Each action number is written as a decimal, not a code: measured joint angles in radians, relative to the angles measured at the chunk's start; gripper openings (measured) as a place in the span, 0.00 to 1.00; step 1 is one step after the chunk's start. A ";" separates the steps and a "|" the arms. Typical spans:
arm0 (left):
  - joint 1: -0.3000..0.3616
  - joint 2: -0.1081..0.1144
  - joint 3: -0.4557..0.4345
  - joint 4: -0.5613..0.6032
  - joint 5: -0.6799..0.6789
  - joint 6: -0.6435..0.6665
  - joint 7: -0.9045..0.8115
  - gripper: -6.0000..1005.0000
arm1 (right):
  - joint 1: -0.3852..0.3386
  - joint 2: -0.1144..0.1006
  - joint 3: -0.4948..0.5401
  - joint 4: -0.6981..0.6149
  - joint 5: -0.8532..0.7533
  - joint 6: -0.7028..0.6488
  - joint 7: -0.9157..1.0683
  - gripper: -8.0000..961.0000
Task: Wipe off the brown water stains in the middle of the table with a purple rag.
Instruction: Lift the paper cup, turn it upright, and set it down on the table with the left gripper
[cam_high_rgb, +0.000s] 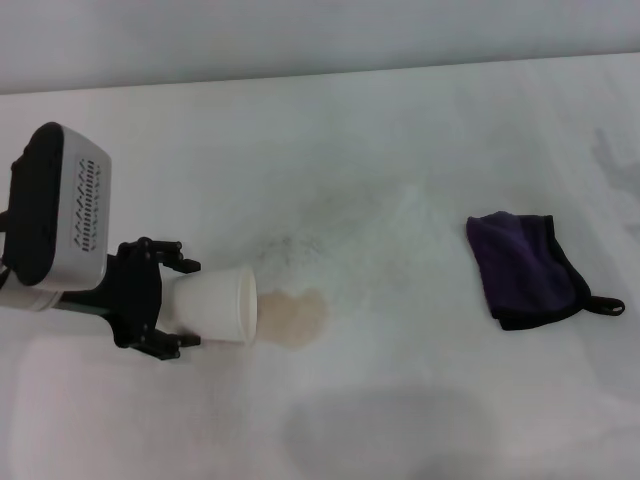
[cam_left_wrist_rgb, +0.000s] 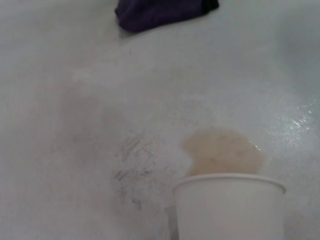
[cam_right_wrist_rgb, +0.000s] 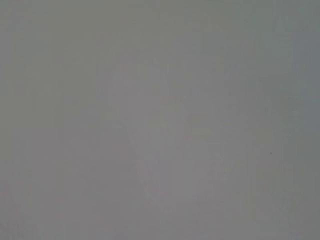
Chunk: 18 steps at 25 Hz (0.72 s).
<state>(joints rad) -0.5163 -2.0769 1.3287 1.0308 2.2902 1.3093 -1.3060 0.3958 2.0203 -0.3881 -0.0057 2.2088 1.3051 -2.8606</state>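
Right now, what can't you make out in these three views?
- Right gripper: in no view; the right wrist view is plain grey throughout.
- Left gripper: head view, its fingers sit around the cup, which hides the contact.
- Cup's inside: head view, mouth faces sideways toward the stain; in the left wrist view the frame edge cuts the cup.
- Rag: left wrist view, cut by the frame edge.

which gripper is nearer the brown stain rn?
Left. The left gripper is still open around a tipped paper cup whose mouth meets the brown water stains; the right gripper is out of view.
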 joint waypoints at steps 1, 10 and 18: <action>0.001 0.000 -0.002 -0.004 -0.008 -0.003 0.005 0.85 | 0.000 0.000 0.000 -0.001 0.000 0.000 0.000 0.89; 0.074 0.001 -0.091 0.008 -0.243 -0.018 0.111 0.77 | 0.000 0.000 -0.009 -0.003 -0.006 0.009 0.000 0.89; 0.190 0.002 -0.143 -0.071 -0.572 -0.015 0.259 0.72 | 0.000 0.000 -0.029 -0.006 -0.011 0.010 -0.009 0.89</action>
<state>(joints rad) -0.3262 -2.0748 1.1857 0.9598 1.7183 1.2948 -1.0465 0.3959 2.0198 -0.4174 -0.0122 2.1981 1.3147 -2.8692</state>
